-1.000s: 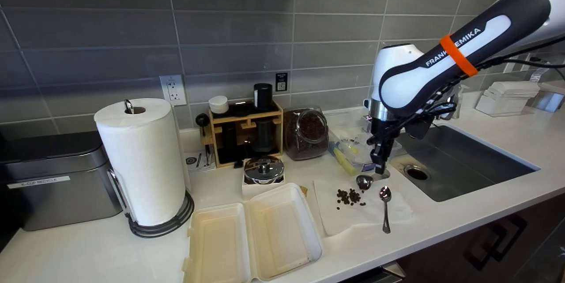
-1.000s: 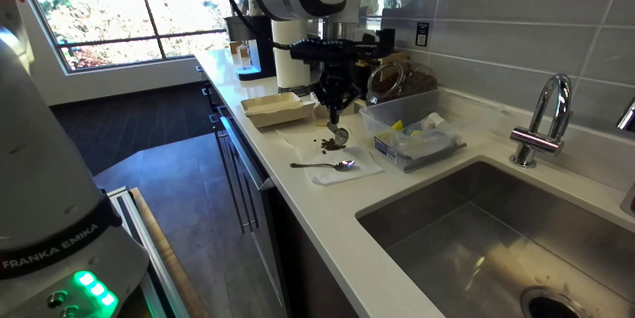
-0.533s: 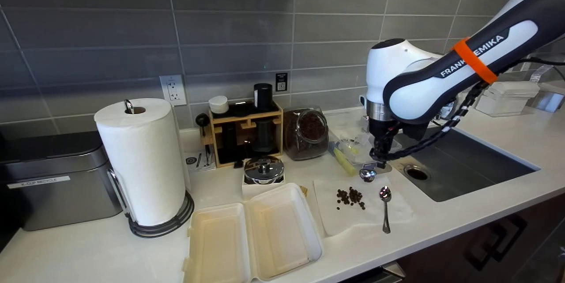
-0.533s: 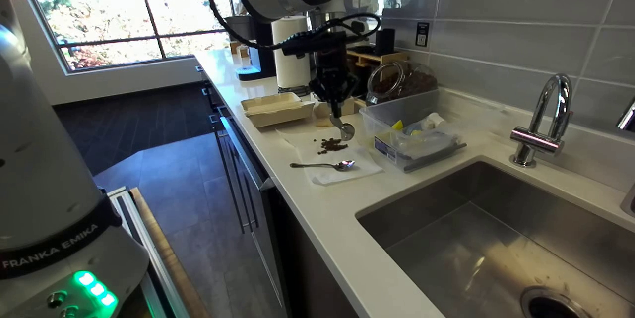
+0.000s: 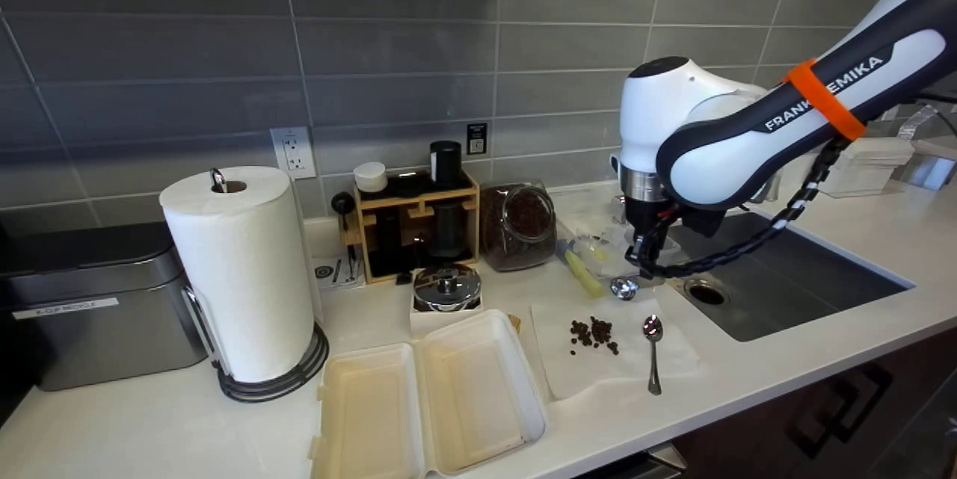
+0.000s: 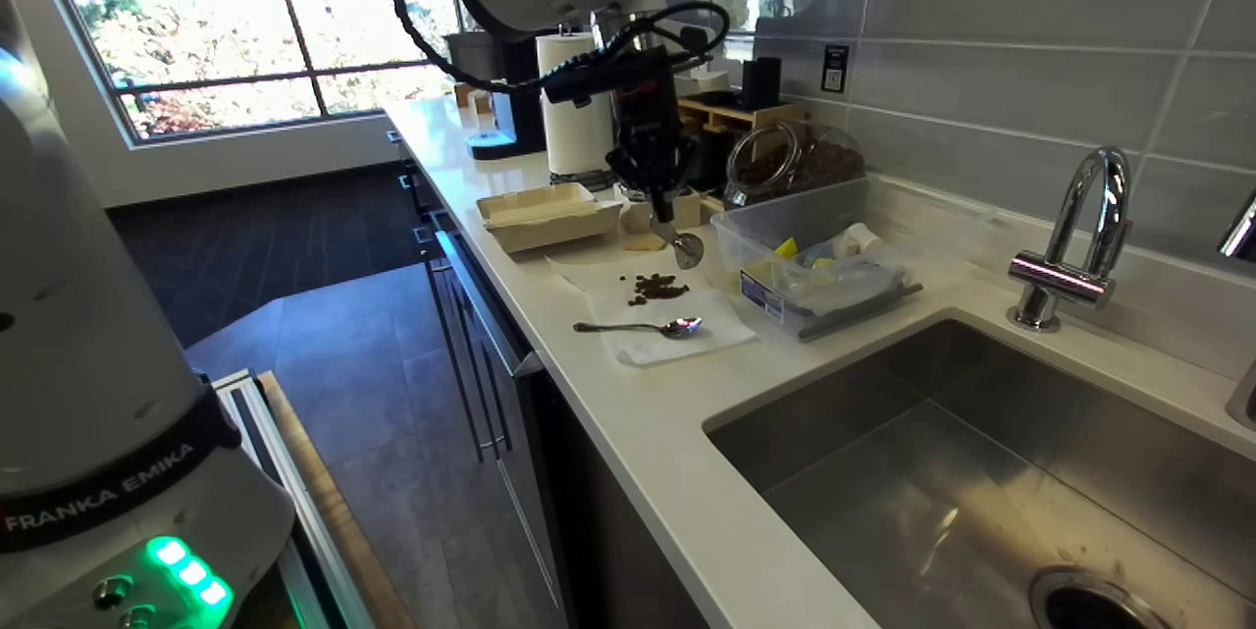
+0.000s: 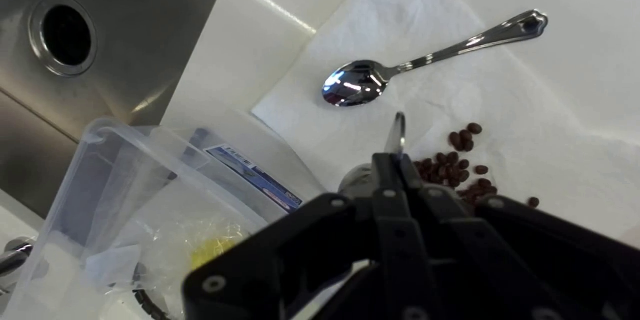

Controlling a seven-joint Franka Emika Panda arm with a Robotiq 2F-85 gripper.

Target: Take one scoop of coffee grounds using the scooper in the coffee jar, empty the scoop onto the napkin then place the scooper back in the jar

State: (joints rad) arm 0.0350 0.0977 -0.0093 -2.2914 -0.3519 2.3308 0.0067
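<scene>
My gripper [image 7: 396,158] is shut on the thin handle of the scooper [image 5: 624,288], a small shiny metal scoop hanging above the back part of the white napkin [image 5: 576,374]. In the wrist view the fingers partly cover the scoop's bowl [image 7: 356,177], and I cannot make out anything inside it. Dark brown coffee grounds [image 7: 442,167], whole beans by their look, lie in a loose heap on the napkin, below and beside the scooper. The round glass coffee jar [image 5: 518,229] stands tilted against the back wall, dark with beans, its mouth facing out in both exterior views.
A silver spoon [image 7: 357,83] lies across the napkin. Close behind is a clear plastic bin [image 6: 785,266] with packets. A foam box [image 5: 366,404] stands open on one side, the sink [image 5: 792,270] opens on the opposite side. A metal tin [image 5: 446,286] and wooden rack [image 5: 362,240] stand beside the jar.
The gripper and scooper have risen slightly. The wrist has turned, and the cable now loops out differently. A few beans show beside the heap.
</scene>
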